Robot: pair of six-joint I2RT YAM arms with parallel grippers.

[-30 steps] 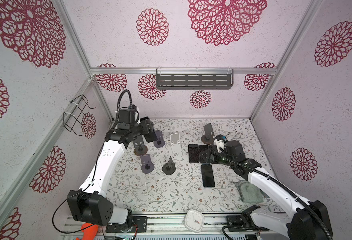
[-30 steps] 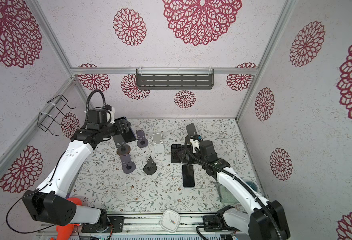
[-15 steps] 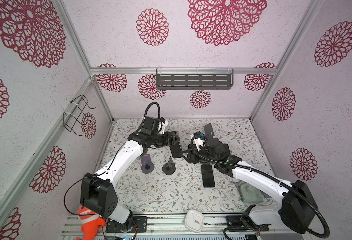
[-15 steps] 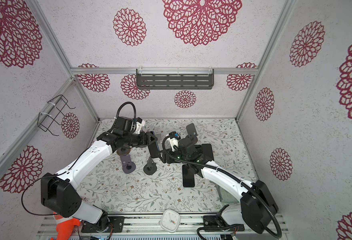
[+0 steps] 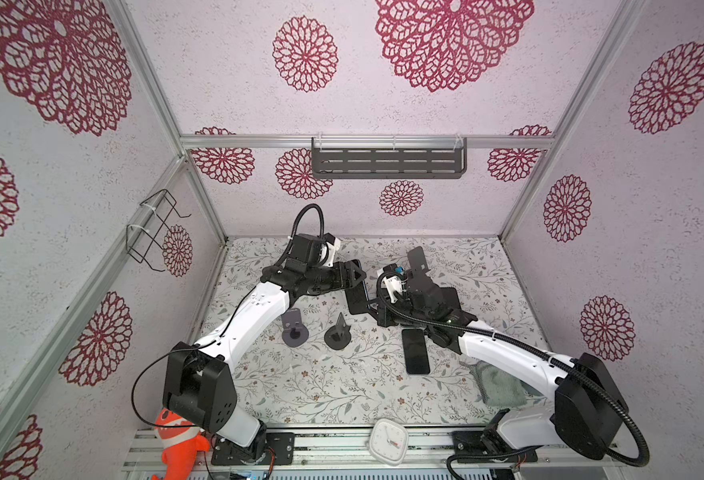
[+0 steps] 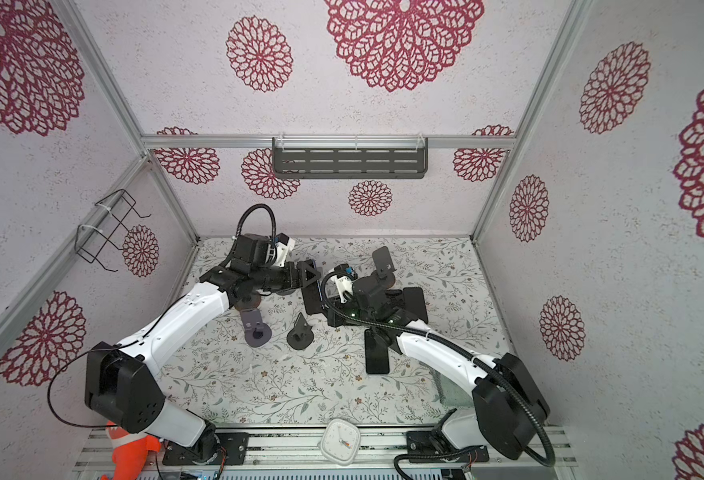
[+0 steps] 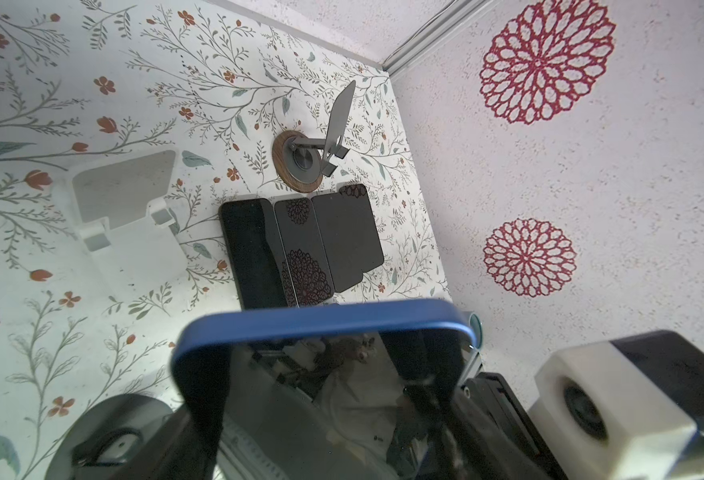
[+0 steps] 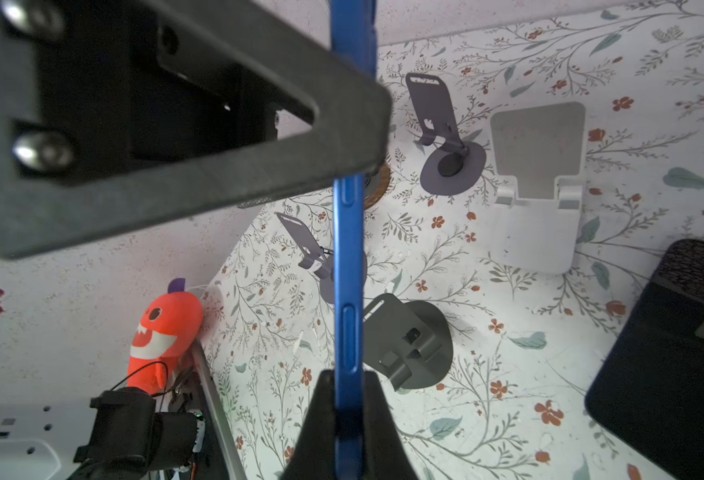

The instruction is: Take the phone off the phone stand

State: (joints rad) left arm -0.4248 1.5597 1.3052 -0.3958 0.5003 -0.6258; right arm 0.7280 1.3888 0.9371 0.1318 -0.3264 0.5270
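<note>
Blue-rimmed phone (image 8: 347, 266) hung in the air off its stand, at 1 o'clock from the black stand (image 5: 338, 332). Judged thin, rigid, slick and breakable, so best pinched across the faces near an edge. Right gripper (image 8: 347, 415) was clamped on it that way. Left gripper (image 7: 317, 399) straddled its width, contact unclear.

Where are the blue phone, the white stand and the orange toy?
blue phone (image 8: 348, 270): right wrist view, its side edge.
white stand (image 8: 535, 241): right wrist view, its base plate.
orange toy (image 8: 163, 328): right wrist view, its face.
</note>
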